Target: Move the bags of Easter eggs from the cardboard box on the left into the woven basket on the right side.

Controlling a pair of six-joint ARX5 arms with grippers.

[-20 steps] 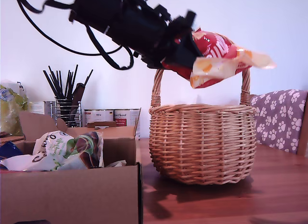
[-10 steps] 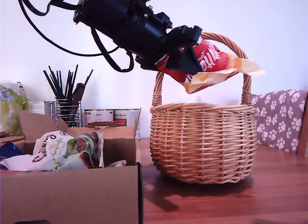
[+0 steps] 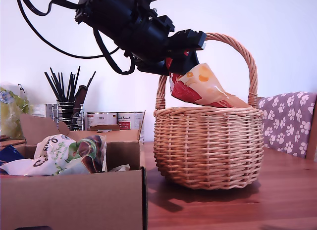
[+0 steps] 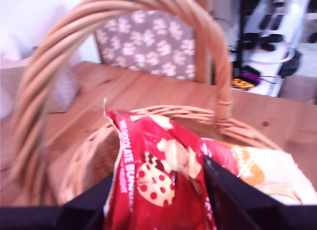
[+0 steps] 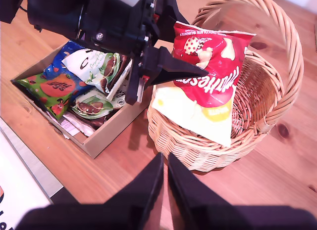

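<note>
One red bag [image 3: 198, 86] pinched in first tool [image 3: 181, 54], over woven basket [image 3: 208, 146]

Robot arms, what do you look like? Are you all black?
Mostly, yes. My first gripper is black and blocky with pointed fingers, and thick black cables loop behind its arm. My second gripper has two long, smooth black fingers tapering to tips. I see no markings.

Clamped in my first claw [image 3: 184, 59], the red bag [image 3: 198, 86] is glossy, crinkled plastic. Below the claw, the woven basket [image 3: 208, 146] is rough matt wicker; the desk [image 3: 277, 200] under it is smooth varnished wood.
</note>
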